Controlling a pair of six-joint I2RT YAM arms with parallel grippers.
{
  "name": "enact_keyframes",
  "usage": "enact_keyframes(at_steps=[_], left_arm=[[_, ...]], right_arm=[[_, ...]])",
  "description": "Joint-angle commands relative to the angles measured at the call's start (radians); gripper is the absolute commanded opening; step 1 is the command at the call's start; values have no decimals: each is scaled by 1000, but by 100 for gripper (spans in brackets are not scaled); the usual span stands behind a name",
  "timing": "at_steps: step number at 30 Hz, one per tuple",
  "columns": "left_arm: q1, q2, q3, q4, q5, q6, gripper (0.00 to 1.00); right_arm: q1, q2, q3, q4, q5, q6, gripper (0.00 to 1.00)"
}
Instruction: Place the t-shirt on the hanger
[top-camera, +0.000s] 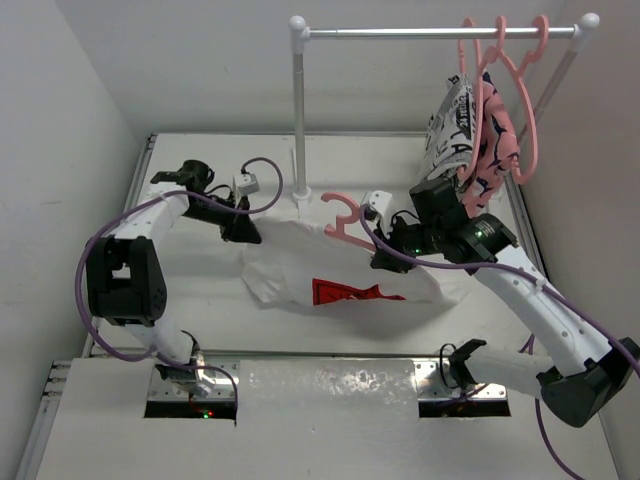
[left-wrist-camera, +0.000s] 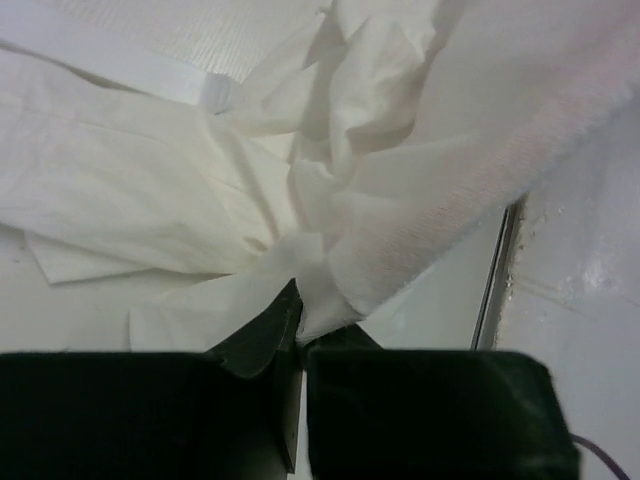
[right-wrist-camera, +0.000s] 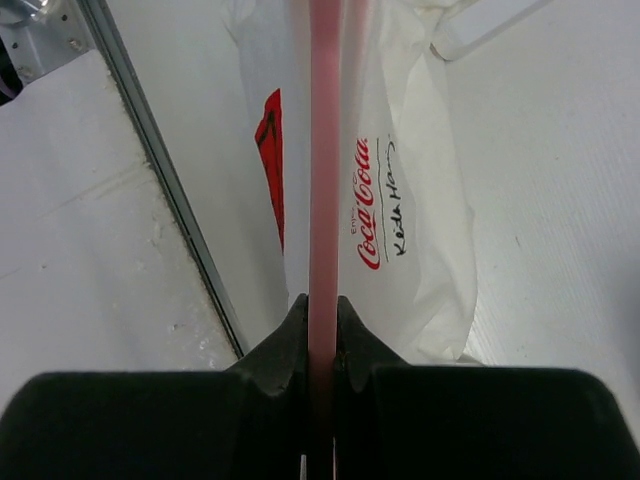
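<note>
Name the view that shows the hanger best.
Top external: the hanger shows its hook and part of one arm. Right wrist gives only an edge-on pink strip pinched by the fingers. Left wrist shows none of it.

Top view: fixed, high and behind the arms, looking down and forward over the whole table (top-camera: 200, 290) to the back wall (top-camera: 200, 60); wide, far off. Left wrist view: sits just behind the left gripper (left-wrist-camera: 300, 335), looks along its fingers, very close on bunched t-shirt (left-wrist-camera: 150, 200) cloth. Right wrist view: same setup behind the right gripper (right-wrist-camera: 322, 320), looks along the hanger (right-wrist-camera: 323, 150) bar, down at the table. Shared: t-shirt in all three (its red print (right-wrist-camera: 270, 150) only in top and right wrist); hanger in top and right wrist.
</note>
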Motion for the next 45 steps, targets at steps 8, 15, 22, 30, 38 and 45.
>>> enact_keyframes(at_steps=[8, 15, 22, 30, 38, 45], left_arm=[[96, -36, -47, 364, -325, -334, 0], [118, 31, 44, 376, -424, -379, 0], [118, 88, 66, 396, -475, -388, 0], [32, 50, 84, 373, -409, -342, 0], [-276, -105, -25, 414, -401, -366, 0], [-183, -68, 130, 382, -429, -436, 79]], right_arm=[[-2, -70, 63, 24, 120, 50, 0], [-2, -110, 90, -4, 135, 127, 0], [-3, -135, 153, 13, 105, 239, 0], [-2, -148, 184, -83, 200, 315, 0], [-2, -60, 369, -157, 287, 409, 0], [-2, 20, 576, -373, 483, 464, 0]])
